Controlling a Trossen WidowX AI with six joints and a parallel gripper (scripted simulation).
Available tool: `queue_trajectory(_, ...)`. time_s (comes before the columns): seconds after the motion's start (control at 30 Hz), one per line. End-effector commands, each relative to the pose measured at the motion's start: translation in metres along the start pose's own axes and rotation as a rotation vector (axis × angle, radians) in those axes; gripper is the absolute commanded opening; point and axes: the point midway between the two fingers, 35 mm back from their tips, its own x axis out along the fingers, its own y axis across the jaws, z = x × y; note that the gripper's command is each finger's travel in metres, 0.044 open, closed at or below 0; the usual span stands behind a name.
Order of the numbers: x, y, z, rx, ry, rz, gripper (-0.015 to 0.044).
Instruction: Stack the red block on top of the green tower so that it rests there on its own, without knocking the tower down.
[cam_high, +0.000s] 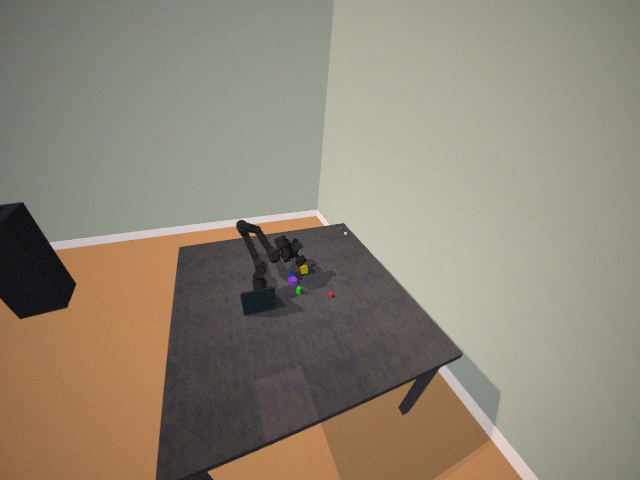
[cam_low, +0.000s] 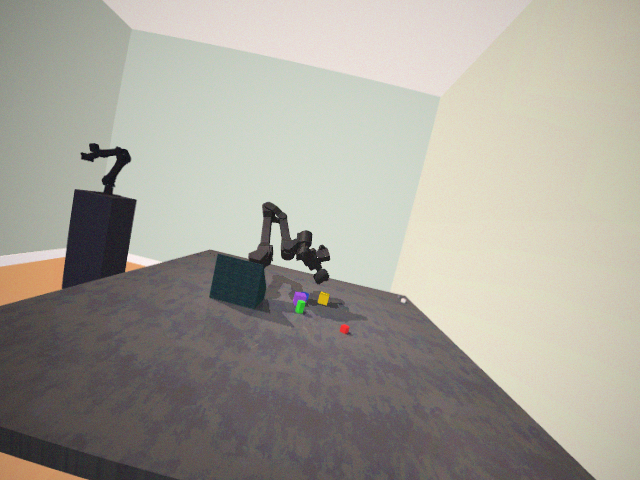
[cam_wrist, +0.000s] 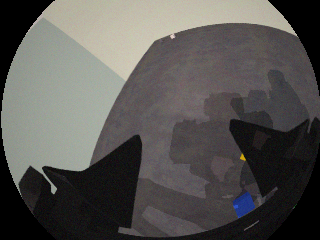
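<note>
Basically nothing was done yet. Gripper (cam_low: 321, 276) hung in the air above the block cluster, jaws wide apart with nothing between them; the wrist view showed only bare table (cam_wrist: 200, 80) between the fingers, plus a sliver of the blue block (cam_wrist: 244, 206) and a bit of yellow at the right finger.

Red block (cam_low: 344, 329) sat alone on the table, well apart from the others and off to the arm's far side, untouched. Green tower (cam_low: 299, 306) stood upright just in front of the purple block (cam_low: 297, 297), near the teal box (cam_low: 237, 281). Yellow block (cam_low: 323, 298) was nearer the gripper than either task item.

Left, by my read: move over red, descend, grasp, lift, carry to green, set down square, release. Purple sat tight beside the tower, so the placement approach had little side room and a nudge could topple it.
</note>
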Motion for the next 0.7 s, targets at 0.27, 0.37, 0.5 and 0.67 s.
queue_trajectory(0.27,0.014,-0.052,0.035,0.076,-0.006,-0.166,0.0440)
queue_trajectory(0.37,0.017,-0.073,0.047,0.108,-0.004,-0.232,0.0440)
queue_trajectory(0.5,0.018,-0.101,0.061,0.152,0.004,-0.319,0.0440)
queue_trajectory(0.67,0.015,-0.135,0.075,0.209,0.023,-0.424,0.0440)
